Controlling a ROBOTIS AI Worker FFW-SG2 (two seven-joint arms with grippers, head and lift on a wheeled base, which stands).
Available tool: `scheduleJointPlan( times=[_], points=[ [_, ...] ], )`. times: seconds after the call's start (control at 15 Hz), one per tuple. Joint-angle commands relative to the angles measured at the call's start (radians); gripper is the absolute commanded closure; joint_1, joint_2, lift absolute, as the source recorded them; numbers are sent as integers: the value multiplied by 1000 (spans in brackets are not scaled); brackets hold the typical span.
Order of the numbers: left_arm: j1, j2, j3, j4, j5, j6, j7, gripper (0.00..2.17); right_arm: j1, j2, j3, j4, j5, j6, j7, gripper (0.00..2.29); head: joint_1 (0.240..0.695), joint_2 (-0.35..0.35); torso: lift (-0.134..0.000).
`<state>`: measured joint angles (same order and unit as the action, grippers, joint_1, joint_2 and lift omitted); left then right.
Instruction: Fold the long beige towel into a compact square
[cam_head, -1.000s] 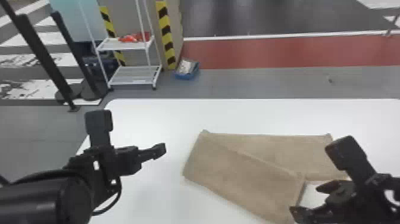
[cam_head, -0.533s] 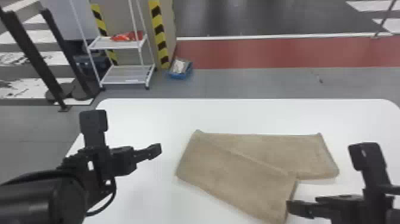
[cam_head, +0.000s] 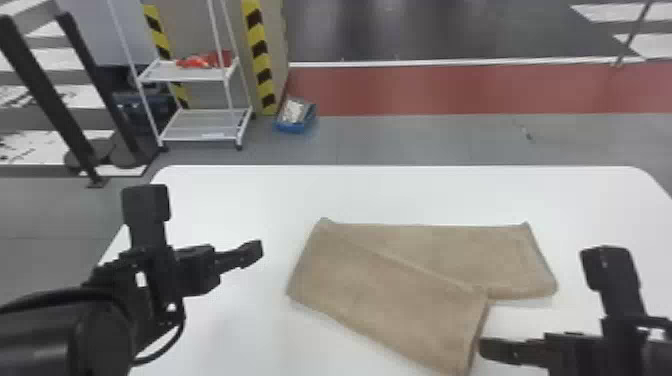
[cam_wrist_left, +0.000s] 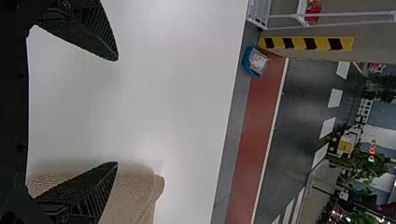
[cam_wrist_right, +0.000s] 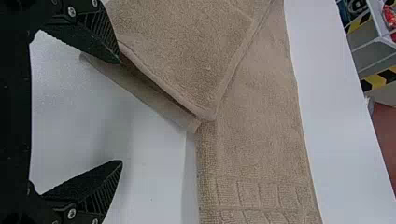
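1. The beige towel (cam_head: 395, 295) lies on the white table (cam_head: 450, 195), folded into two lengths that meet at its left side. The upper length slants toward the near edge, while the lower one runs across behind it to the right, short of a compact square.

2. The towel lies between the two grippers, right of the left gripper (cam_head: 202, 222) and left of the right gripper (cam_head: 545, 302). Its slanting end comes close to the right gripper, while the left gripper stands apart from the folded side.

3. At left, the left gripper is released and empty, its fingers (cam_wrist_left: 88, 191) spread wide. In the left wrist view, one finger overlaps part of the towel, with white tabletop seen across most of the gap.

4. At right, the right gripper is also released, its fingers (cam_wrist_right: 95, 35) standing well apart and grasping nothing. One fingertip sits right by the rim of the towel's slanting end; whether it touches the cloth cannot be told. The other fingertip appears against the white tabletop.

5. Close by that fingertip, the end of the upper length shows its layers slightly parted, a lower edge peeking out beneath. Beyond it stretches the other length, crossed by a woven band (cam_wrist_right: 257, 193) of block shapes.
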<state>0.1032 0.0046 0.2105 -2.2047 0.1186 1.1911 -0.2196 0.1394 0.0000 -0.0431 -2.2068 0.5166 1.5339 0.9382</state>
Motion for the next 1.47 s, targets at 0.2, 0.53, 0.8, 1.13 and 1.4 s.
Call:
scheduleJointPlan(
  times=[0.2,0.53,0.8,1.13,1.4],
  points=[
    [0,-7,1,-1,0,2,-1,87,-52,1,11,12,-9,38,-6,167,695,77,-124],
    [4,-7,4,-4,-2,2,-1,87,-80,1,40,49,-1,38,-15,221,695,87,-124],
    [4,-7,7,-1,-4,2,-1,87,-80,1,48,50,2,38,-13,221,695,97,-124],
    [3,-7,7,0,-4,2,-3,87,-81,1,74,50,13,38,-10,228,695,105,-124],
    [0,-7,7,2,-4,-1,-3,87,-83,1,95,49,19,38,2,319,695,116,-124]
  ],
)
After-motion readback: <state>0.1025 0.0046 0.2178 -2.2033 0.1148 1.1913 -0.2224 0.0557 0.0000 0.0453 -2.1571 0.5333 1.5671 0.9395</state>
